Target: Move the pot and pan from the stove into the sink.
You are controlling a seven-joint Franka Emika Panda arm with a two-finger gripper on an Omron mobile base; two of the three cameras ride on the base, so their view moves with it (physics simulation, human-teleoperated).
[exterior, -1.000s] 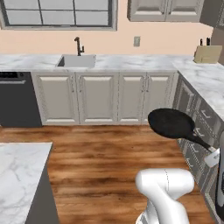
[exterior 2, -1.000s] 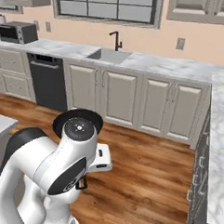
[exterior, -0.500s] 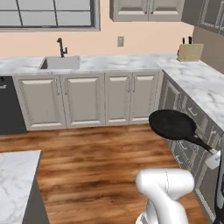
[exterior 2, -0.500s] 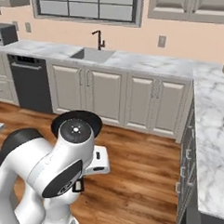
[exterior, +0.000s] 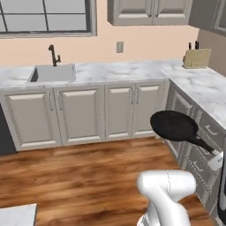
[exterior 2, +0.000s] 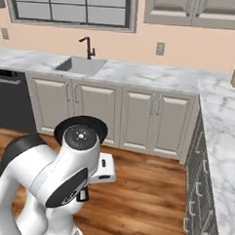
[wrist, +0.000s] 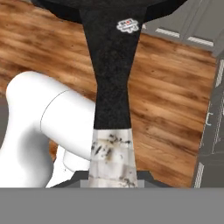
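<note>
Pan (exterior: 173,126): carried in mid-air above the wooden floor, well apart from the sink (exterior: 53,73). Hand (wrist: 112,177): closed on the end of the pan's handle. Risk: long lever, small grip; pan may rotate or slip during travel.

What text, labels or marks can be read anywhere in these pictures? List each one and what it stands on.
Pan handle, hand view: a small white label with a red spot, too blurred to read.
Cupboards, worktop, sink, dishwasher, wall socket: no lettering shows.
Nothing else carries words, numbers or signs.
</note>
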